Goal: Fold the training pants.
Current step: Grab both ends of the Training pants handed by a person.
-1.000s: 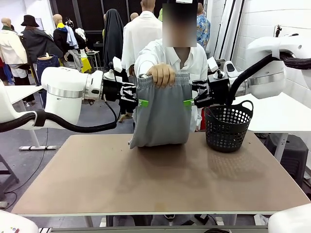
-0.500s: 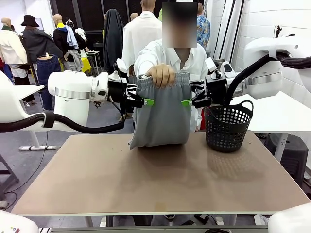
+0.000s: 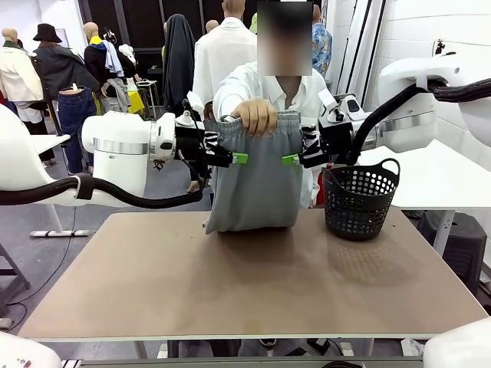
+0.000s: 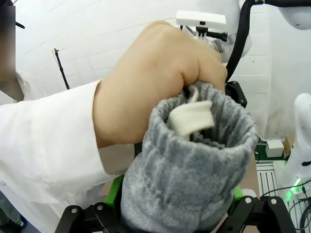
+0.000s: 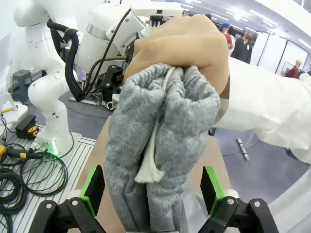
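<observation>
A person's hand holds the light grey training pants up by the bunched waistband, and their lower end rests on the table. My left gripper is at the pants' left edge and my right gripper at their right edge, both below the waistband. In the left wrist view the open left gripper straddles the pants under the hand. In the right wrist view the open right gripper has its green pads on either side of the pants with the pale drawstring hanging.
A black mesh basket stands on the brown table just right of the pants, under my right arm. The person stands at the far edge. Dressed mannequins stand farther back.
Both grippers have moved inward, toward each other, and now reach the sides of the hanging pants. The person's hand and the pants have stayed still.
</observation>
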`<state>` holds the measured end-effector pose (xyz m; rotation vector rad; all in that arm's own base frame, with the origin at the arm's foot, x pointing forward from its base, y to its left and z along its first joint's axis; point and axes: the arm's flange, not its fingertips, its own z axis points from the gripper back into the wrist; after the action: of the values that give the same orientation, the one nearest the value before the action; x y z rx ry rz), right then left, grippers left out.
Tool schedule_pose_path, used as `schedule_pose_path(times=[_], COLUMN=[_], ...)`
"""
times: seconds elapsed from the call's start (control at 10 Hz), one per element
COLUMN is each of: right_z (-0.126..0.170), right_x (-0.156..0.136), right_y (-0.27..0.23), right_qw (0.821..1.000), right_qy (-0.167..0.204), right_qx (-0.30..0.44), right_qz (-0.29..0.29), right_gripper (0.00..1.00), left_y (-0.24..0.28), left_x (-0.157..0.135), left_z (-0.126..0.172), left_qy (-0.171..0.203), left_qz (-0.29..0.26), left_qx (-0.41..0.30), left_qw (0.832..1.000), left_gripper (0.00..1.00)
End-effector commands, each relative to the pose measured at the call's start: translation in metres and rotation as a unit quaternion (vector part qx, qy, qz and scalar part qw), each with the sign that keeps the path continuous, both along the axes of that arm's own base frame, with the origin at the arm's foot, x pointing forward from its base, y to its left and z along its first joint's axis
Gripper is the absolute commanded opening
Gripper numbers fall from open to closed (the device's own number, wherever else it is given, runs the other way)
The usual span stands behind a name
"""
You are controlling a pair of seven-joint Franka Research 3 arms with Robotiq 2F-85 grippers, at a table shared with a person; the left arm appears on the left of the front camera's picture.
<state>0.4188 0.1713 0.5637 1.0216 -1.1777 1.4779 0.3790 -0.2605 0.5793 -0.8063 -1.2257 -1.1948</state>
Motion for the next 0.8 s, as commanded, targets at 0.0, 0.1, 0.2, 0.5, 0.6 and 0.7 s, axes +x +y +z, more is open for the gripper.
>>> schedule_pose_path(times=[0.0,0.1,0.2,0.5,0.6,0.7], right_z=[0.0030,0.0023,0.0013,0.0050,0.0057,0.0066], right_x=[0.0069,0.0086,0.0096,0.0127,0.0132,0.0139], right_y=[0.0061,0.0058,0.0052,0.0060,0.0054,0.0082], right_qw=[1.000,1.000,0.999,0.999,0.999,0.998], right_qy=[0.003,0.006,0.008,0.019,0.023,0.027], right_qx=[0.023,0.031,0.036,0.051,0.049,0.047], right_qz=[0.002,0.002,0.005,0.002,0.003,0.005], right_gripper=[1.00,1.00,1.00,0.89,0.70,0.50], left_y=[-0.0061,-0.0081,-0.0109,-0.0127,-0.0129,-0.0130], left_x=[0.0055,0.0072,0.0093,0.0103,0.0101,0.0103], left_z=[-0.0039,-0.0040,-0.0057,-0.0059,-0.0058,-0.0042], left_qy=[-0.022,-0.024,-0.020,-0.033,-0.034,-0.035], left_qz=[0.001,-0.001,-0.009,-0.015,-0.018,-0.020], left_qx=[-0.026,-0.034,-0.034,-0.035,-0.037,-0.041], left_qw=[0.999,0.999,0.999,0.999,0.999,0.998], left_gripper=[1.00,1.00,1.00,0.95,0.75,0.56])
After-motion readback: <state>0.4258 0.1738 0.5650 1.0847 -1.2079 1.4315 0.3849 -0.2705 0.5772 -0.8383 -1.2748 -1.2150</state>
